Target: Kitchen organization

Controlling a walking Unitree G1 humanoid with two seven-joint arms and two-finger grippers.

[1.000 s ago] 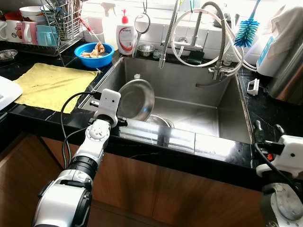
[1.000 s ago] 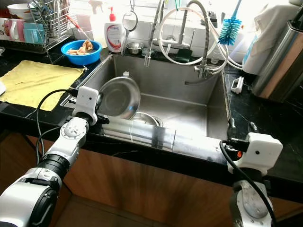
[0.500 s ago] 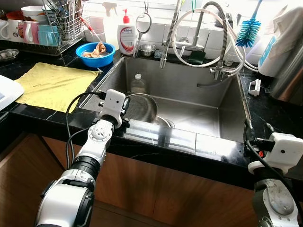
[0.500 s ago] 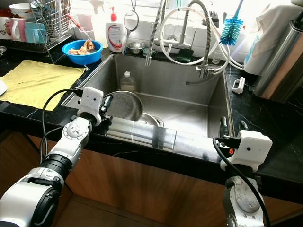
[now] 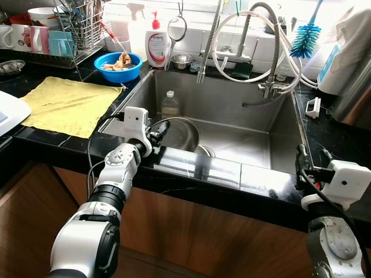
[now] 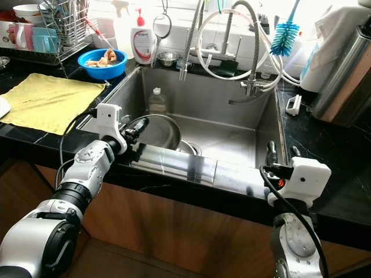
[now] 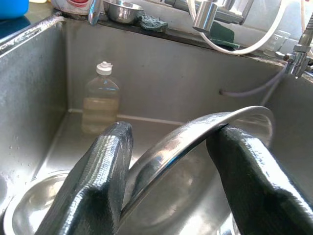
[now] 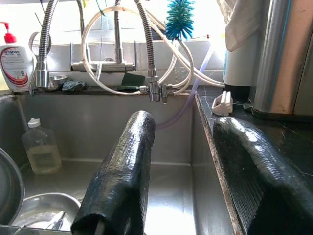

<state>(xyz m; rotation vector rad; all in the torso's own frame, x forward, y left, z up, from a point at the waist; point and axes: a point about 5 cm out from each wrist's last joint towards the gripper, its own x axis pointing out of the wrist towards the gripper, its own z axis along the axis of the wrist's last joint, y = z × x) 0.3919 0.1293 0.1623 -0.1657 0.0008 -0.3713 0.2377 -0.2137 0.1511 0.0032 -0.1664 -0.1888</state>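
Plate of bare steel, standing tilted at the near left corner of the sink: I am pinching its upper rim with my left gripper, one finger on each face, as the left wrist view is showing. I am judging it stiff, light and thin, but slick if wet, so a hold on the rim alone is likely to pivot or slip; the grip is best kept deep over the rolled edge, with the lift kept slow. A bowl is lying on the sink floor beside the plate, and a bottle is standing against the back wall. My right gripper is hovering over the sink's near right corner, fingers spread and holding nothing. The counter is glossy black stone. A cloth is lying on its left side, with a blue bowl and a rack toward the back left. Hoses, a tap and a brush are crowding the back edge, leaving the space above most of the sink open.
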